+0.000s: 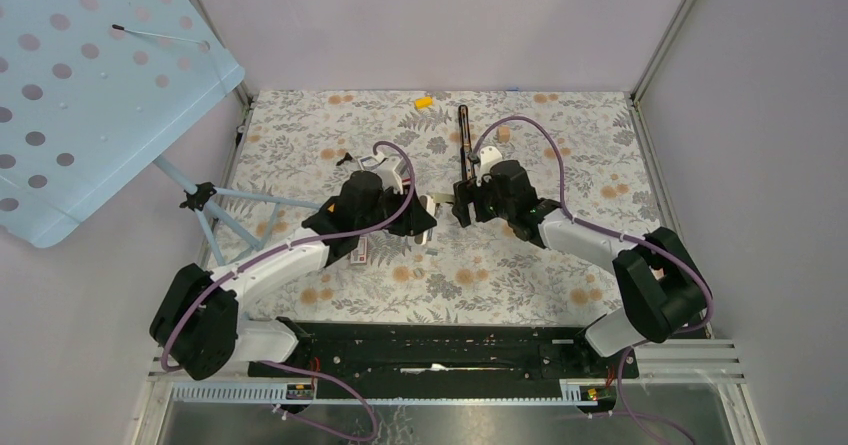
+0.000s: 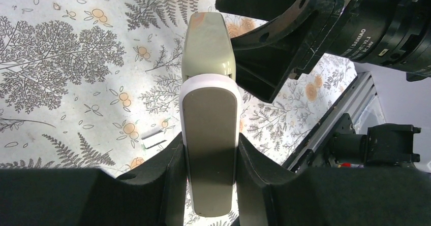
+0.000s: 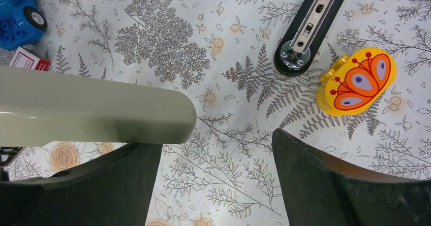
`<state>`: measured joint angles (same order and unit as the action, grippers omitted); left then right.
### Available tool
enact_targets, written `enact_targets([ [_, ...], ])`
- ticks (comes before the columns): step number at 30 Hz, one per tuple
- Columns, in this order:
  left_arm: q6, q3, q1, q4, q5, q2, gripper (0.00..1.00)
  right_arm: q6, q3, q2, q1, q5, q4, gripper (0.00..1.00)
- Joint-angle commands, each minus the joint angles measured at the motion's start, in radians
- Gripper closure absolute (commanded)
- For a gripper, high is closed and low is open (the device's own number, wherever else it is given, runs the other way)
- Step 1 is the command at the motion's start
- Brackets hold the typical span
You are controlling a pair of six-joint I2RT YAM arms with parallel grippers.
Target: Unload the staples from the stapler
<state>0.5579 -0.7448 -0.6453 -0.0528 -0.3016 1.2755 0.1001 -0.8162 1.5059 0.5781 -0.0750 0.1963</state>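
Note:
A long, slim black thing with a silvery metal rail lies on the floral table and points away from the arms; the right wrist view shows its round near end point(image 3: 310, 23). My left gripper point(image 1: 428, 215) point(image 2: 211, 144) is shut on the olive-grey stapler with a white rim point(image 2: 209, 104), held level above the table. My right gripper point(image 1: 462, 208) point(image 3: 218, 144) is open and empty over bare table, just short of the black thing's near end. The stapler's tip point(image 3: 101, 111) sits above its left finger. A short strip of staples point(image 2: 154, 138) lies on the table.
A yellow printed toy brick point(image 3: 356, 81) lies right of the long black thing's near end. A blue toy car point(image 3: 18, 12) and a red-white box point(image 3: 28, 59) lie to the left. A blue dotted board point(image 1: 80, 95) leans at the far left. Frame rails edge the table.

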Motion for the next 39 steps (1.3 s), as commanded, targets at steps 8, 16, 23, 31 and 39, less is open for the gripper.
enact_targets([
  [8, -0.038, -0.06, 0.0, 0.051, -0.029, 0.02, 1.0, -0.002, -0.036, -0.001, -0.001, 0.089, 0.08, 0.13],
  [16, -0.041, -0.056, 0.0, 0.051, -0.064, 0.021, 1.0, 0.015, -0.119, 0.037, -0.003, 0.219, 0.085, 0.01],
  [23, -0.042, -0.052, -0.001, 0.051, -0.076, 0.018, 1.0, 0.031, -0.191, 0.053, -0.015, 0.217, 0.079, 0.0],
  [31, -0.042, -0.05, -0.001, 0.07, -0.061, 0.007, 1.0, 0.031, -0.146, 0.009, -0.017, 0.16, 0.085, 0.0],
  [39, -0.007, -0.038, -0.001, 0.013, -0.033, -0.013, 1.0, 0.024, -0.046, -0.08, -0.016, 0.081, 0.056, 0.0],
])
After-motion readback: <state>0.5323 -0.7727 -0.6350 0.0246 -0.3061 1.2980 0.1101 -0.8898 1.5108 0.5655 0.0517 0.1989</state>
